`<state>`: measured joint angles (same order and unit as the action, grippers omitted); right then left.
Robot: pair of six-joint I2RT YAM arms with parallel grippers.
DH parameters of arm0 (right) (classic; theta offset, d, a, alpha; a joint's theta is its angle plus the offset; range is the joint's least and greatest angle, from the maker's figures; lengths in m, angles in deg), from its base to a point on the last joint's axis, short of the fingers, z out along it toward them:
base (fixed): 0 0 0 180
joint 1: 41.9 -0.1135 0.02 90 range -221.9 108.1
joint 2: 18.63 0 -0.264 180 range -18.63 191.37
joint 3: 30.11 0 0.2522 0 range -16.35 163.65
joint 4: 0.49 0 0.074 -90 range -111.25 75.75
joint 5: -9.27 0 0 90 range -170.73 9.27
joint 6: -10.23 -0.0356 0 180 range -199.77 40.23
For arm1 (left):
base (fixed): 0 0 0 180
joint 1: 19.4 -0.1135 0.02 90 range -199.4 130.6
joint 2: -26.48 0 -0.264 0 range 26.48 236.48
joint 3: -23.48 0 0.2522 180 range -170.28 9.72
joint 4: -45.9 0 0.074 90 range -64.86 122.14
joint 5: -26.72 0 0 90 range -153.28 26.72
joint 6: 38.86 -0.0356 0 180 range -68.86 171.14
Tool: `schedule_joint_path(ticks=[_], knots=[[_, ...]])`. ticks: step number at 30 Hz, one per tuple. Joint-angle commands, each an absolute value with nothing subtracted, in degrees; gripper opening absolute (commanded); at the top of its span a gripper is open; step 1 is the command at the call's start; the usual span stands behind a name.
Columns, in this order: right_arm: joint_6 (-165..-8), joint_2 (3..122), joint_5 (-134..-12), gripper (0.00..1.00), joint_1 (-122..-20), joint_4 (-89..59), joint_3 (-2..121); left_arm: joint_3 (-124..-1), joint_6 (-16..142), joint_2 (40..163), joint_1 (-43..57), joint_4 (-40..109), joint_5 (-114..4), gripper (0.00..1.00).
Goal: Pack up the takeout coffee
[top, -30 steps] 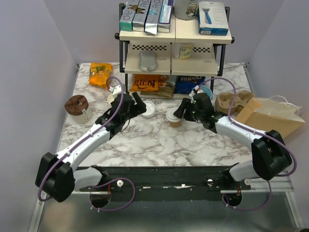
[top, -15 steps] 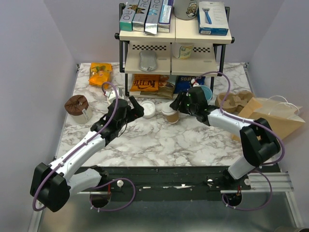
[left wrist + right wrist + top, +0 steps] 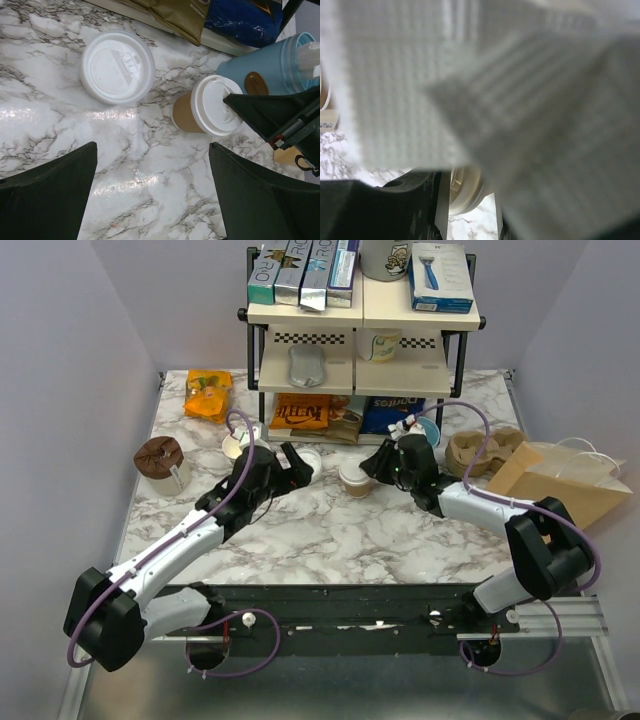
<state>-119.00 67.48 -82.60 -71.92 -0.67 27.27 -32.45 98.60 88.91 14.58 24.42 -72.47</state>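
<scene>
The takeout coffee [image 3: 352,480], a tan cup with a white lid, sits mid-table in front of the shelf. It also shows in the left wrist view [image 3: 207,107]. My right gripper [image 3: 372,470] reaches it from the right, and one dark finger [image 3: 260,112] lies on the lid. In the right wrist view the white lid [image 3: 470,190] shows between my jaws, and they are still closing. My left gripper [image 3: 298,466] is open and empty, its fingers [image 3: 50,195] wide apart over bare marble left of the cup.
A loose white lid [image 3: 117,66] lies left of the cup. A light-blue cup [image 3: 270,65] stands behind it. A brown paper bag [image 3: 565,485] and a cardboard carrier [image 3: 490,450] are at the right. The shelf rack [image 3: 360,340] stands behind. Something blurred and white [image 3: 495,75] fills most of the right wrist view.
The cup has shifted back and left with my right gripper against it. My left gripper has moved right, toward the loose lid and the cup.
</scene>
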Motion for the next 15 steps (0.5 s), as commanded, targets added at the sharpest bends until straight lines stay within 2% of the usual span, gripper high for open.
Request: schedule_joint_path(ticks=[1, 10, 15], knots=[[-121.86, 68.82, -86.35, 0.35, -72.31, 5.42, 24.96, -32.20, 99.57, 90.73, 16.81, 27.39, -69.87, 0.99], [-126.70, 68.64, -93.72, 0.34, -72.31, 14.39, 22.85, -32.38, 100.18, 91.43, 17.96, 28.63, -70.57, 0.99], [-127.41, 71.98, -93.91, 0.34, -72.31, 17.47, 24.78, -32.38, 100.36, 91.43, 18.04, 28.37, -71.27, 0.99]])
